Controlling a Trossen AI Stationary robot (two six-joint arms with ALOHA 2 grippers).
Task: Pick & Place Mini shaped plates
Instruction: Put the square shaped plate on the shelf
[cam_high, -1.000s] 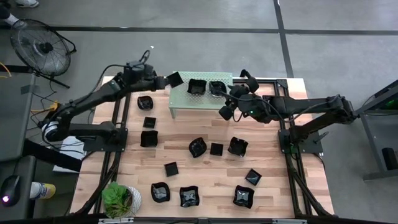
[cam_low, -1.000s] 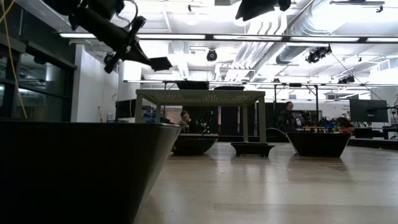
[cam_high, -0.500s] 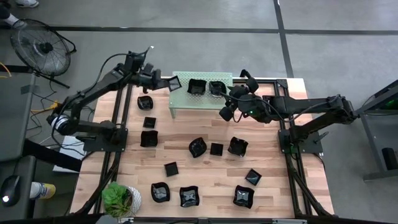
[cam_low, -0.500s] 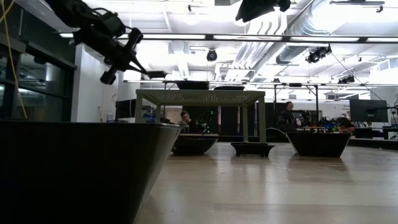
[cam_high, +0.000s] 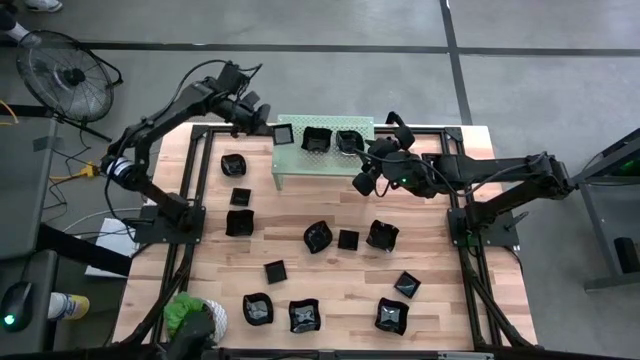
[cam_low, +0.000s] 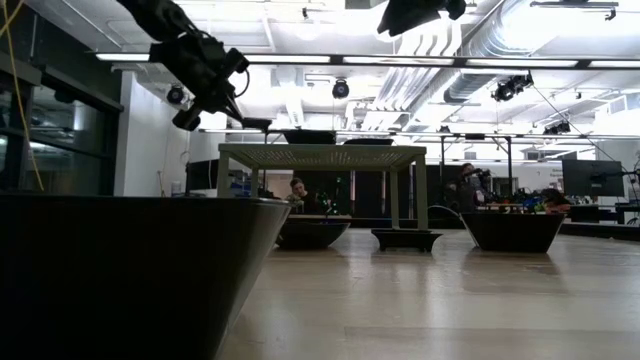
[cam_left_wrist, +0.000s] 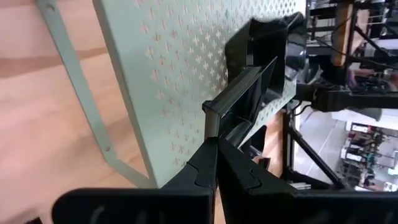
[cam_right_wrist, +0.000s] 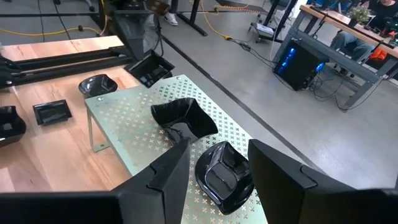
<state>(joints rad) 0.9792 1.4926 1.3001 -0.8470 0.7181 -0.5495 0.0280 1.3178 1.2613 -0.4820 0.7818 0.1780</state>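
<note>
- high view: the left gripper (cam_high: 268, 128) hangs over the left end of the pale green perforated shelf (cam_high: 322, 157), its fingers closed on the rim of a small square black plate (cam_high: 283, 133).
- high view: two more black plates rest on the shelf top, one square with a wavy rim (cam_high: 316, 139) and one rounded (cam_high: 348, 141), just beside each other.
- high view: the right gripper (cam_high: 362, 150) hovers at the right end of the shelf, beside the rounded plate; the arm reaches in from the table's right side.
- right wrist view: the right gripper's two fingers (cam_right_wrist: 163, 176) stand apart, holding nothing; the rounded plate (cam_right_wrist: 222, 173) lies on the shelf between them and below, and the wavy plate (cam_right_wrist: 183, 119) lies beyond it.
- left wrist view: the left gripper's fingers (cam_left_wrist: 210, 167) are pressed together on the thin edge of the square plate (cam_left_wrist: 245, 94), which is held over the perforated shelf surface (cam_left_wrist: 168, 68).
- low view: the shelf (cam_low: 320, 156) stands on legs above the wooden table (cam_low: 430, 300); the left gripper (cam_low: 243, 119) holds its plate above the shelf top at the shelf's left end.
- high view: the remaining black plates lie scattered on the wooden table (cam_high: 430, 255), well apart from the shelf, e.g. one near the left edge (cam_high: 234, 163) and one near the front (cam_high: 304, 316).
- high view: a small potted plant (cam_high: 185, 314) sits at the table's front left corner; a floor fan (cam_high: 65, 75) stands off the table to the left.
</note>
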